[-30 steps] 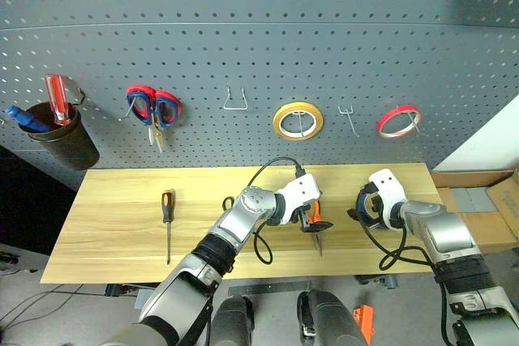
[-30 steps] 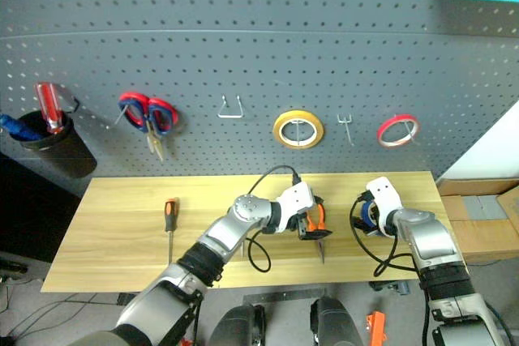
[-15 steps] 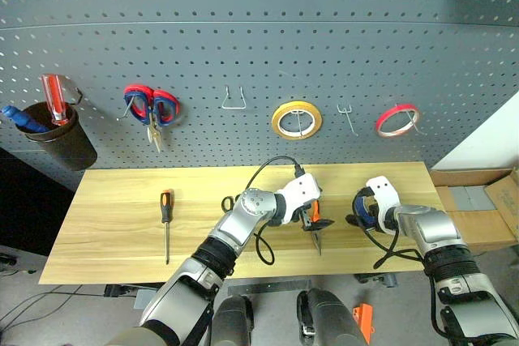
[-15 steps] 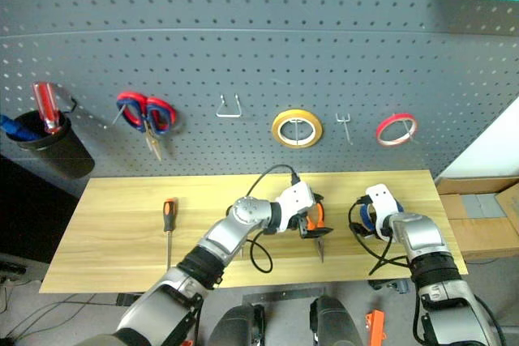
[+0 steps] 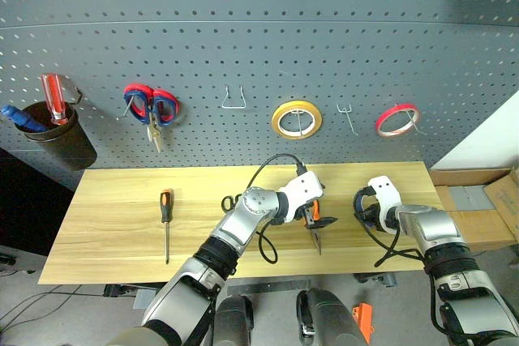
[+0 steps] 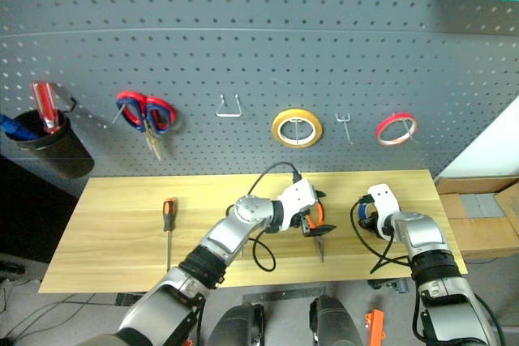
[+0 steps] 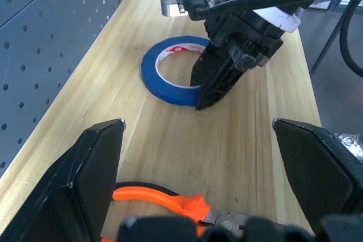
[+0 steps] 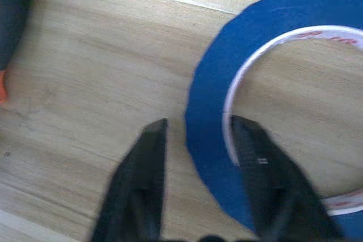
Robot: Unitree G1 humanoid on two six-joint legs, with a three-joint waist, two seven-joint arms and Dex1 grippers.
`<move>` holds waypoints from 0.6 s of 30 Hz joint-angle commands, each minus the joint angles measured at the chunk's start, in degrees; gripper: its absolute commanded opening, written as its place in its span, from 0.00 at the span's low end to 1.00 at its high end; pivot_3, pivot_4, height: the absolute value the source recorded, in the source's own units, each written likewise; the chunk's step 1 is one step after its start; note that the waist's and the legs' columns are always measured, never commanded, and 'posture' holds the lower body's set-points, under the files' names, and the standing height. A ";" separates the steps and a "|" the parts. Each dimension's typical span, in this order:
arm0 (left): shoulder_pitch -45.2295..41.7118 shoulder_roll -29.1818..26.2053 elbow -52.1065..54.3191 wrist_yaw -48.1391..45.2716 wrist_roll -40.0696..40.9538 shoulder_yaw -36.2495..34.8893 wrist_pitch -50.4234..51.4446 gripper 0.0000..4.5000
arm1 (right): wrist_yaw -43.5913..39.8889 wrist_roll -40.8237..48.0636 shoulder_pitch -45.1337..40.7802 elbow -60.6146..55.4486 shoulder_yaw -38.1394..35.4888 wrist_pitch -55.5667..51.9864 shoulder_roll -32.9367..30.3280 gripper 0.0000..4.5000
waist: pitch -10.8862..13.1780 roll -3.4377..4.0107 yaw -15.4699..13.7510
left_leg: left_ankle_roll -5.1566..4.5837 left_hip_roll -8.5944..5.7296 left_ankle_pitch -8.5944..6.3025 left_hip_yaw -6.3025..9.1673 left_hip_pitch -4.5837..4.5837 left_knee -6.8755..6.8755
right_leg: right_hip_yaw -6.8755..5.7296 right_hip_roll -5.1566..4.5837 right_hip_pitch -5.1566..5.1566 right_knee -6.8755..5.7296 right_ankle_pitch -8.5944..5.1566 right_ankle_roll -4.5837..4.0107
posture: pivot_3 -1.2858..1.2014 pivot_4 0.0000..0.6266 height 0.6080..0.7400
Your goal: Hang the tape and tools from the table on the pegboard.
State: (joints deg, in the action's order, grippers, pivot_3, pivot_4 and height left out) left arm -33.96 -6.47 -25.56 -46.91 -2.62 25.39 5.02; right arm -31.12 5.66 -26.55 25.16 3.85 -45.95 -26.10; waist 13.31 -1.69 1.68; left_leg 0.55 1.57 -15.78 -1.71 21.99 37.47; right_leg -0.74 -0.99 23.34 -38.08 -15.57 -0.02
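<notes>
Blue tape point(image 8: 272, 111) is sitting straddled at its rim by the open right gripper point(image 8: 198, 131) (left gripper point(image 7: 195, 157) gaping), risking slipping when lifted.

Silver-grey arms, white wrist housings, black cables, black fingers point(image 8: 258, 185)
</notes>
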 commanded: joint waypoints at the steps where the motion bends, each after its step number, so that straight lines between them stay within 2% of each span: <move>1: -0.05 0.69 3.01 -0.38 0.43 -0.50 -0.09 1.00 | -0.01 -0.26 0.35 0.32 -0.33 0.93 -0.19 0.09 | 0.00 0.00 0.00 | 0.00 0.00 0.00 0.00 0.00 0.00 | 0.00 0.00 0.00 0.00 0.00 0.00 | 0.50 0.43 1.00; 8: 1.33 -0.65 6.82 -1.51 1.02 -0.71 1.42 1.00 | 2.45 -1.24 2.63 -3.24 -1.01 2.52 -1.05 0.09 | -0.02 0.03 -0.01 | 0.00 0.00 0.00 0.00 0.01 0.02 | 0.00 0.00 0.00 0.00 0.01 0.02 | 0.50 0.37 1.00; 11: 3.78 -2.76 14.52 -2.97 3.86 -2.74 6.63 1.00 | 4.01 -1.32 6.58 -12.16 -2.06 3.38 -1.99 0.09 | -0.03 0.05 -0.03 | 0.03 0.00 0.00 0.02 0.06 0.03 | -0.02 -0.02 0.01 0.00 0.01 0.03 | 0.50 0.35 1.00; 15: 10.60 -9.76 29.55 -5.10 8.54 -6.79 15.24 1.00 | 5.34 -3.16 17.60 -34.34 -1.57 4.93 -5.00 0.09 | -0.27 0.42 0.05 | 0.21 0.01 0.09 0.03 0.41 0.05 | -0.04 -0.02 0.31 0.00 0.00 0.04 | 0.50 0.28 1.00; 18: 13.63 -13.36 37.13 -4.24 11.87 -10.63 21.11 1.00 | 7.18 -2.60 23.21 -46.35 -3.29 4.90 -4.30 0.09 | -0.44 0.52 0.13 | 0.33 0.03 0.15 0.01 0.65 0.10 | -0.03 -0.01 0.62 -0.13 0.00 0.05 | 0.50 0.24 1.00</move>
State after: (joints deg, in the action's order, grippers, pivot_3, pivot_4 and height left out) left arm -20.48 -19.71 6.11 -51.29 6.73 16.69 23.79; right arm -24.81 3.01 -3.76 -14.45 2.14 -42.23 -30.78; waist 12.86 -1.18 1.81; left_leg 0.91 1.61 -15.62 -1.68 22.81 37.77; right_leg -0.77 -0.99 24.12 -38.40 -15.57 0.03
